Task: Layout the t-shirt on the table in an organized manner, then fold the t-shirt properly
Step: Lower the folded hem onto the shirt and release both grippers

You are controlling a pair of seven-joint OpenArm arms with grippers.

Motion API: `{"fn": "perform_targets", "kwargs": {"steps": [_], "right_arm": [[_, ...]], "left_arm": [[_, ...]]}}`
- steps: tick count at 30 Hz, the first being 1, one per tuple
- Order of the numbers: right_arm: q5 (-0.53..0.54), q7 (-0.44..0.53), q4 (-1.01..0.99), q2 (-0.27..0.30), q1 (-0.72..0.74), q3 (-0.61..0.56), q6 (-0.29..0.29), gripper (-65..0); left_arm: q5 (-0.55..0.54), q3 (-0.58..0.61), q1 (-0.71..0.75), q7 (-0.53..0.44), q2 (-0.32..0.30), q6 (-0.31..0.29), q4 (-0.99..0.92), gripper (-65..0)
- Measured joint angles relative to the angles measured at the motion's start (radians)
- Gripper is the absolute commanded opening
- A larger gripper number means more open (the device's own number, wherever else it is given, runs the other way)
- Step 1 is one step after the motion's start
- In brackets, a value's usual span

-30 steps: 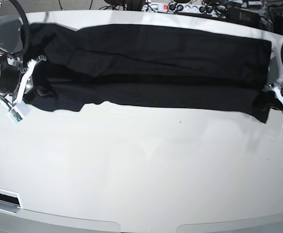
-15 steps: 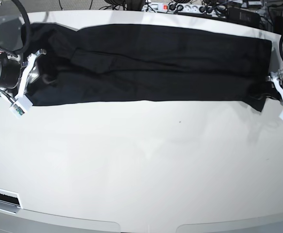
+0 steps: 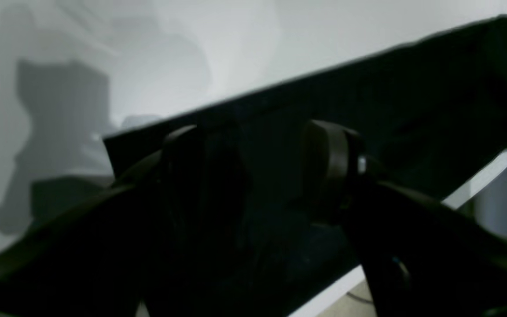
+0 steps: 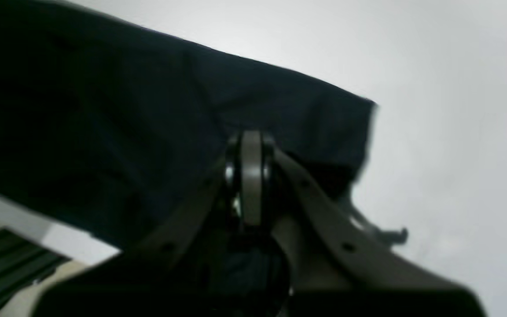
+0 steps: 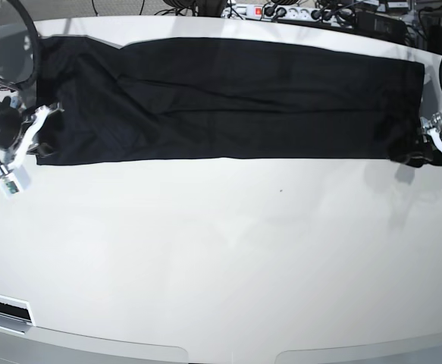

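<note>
Both arms are over the ends of the soft black t-shirt, which now lies as a long flat band across the far side of the shiny white table. Its near edge is straight now, so this fold looks done. The left gripper has wide jaws with cloth between them, gripping nothing. The right gripper is pinched closed over the cloth; whether it pinches any, I cannot tell.

T-shirt lower edge is now lying straight across the upper part of the base view; a second ago it was sagging wavy, dipping at lower left and lower right corners. The strip is getting narrower top to bottom. Right gripper, at the left edge of the frame, is sitting further left and lower than before, pulling off the cloth, fingers together in its wrist view. Left gripper, at the right edge, is sitting at about the same height, its fingers now spread over the cloth corner.
</note>
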Motion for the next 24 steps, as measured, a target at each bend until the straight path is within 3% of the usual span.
{"fn": "perform_targets", "kwargs": {"steps": [5, 8, 10, 13, 21, 24], "right_arm": [[0.044, 0.063, -0.003, -0.099, -0.050, 0.000, 0.090, -65.0], [-0.048, 0.075, -0.036, -0.175, -0.068, 0.000, 0.120, -65.0], [-0.137, 0.132, -0.075, -0.210, -0.068, 0.000, 0.109, -65.0], [-0.188, 0.207, -0.148, -0.242, -0.062, 0.000, 0.064, -65.0], [-0.268, 0.232, -0.341, -0.269, -0.053, 0.002, 0.042, -65.0], [-0.274, 0.232, -0.343, -0.269, -0.048, 0.002, 0.042, -65.0]], "left_arm": [[-0.040, -0.013, 0.000, 0.000, -0.001, 0.000, 0.000, -28.6], [-0.040, -0.013, -0.009, 0.007, 0.002, 0.000, 0.000, -28.6], [-0.040, -0.013, -0.024, 0.007, 0.001, 0.000, 0.000, -28.6], [-0.040, -0.018, -0.037, 0.003, 0.001, 0.000, 0.000, -28.6], [0.034, -0.190, -0.034, 0.006, 0.012, 0.000, 0.000, -28.6], [0.113, -0.248, -0.013, 0.022, 0.010, 0.000, 0.000, -28.6]]}}
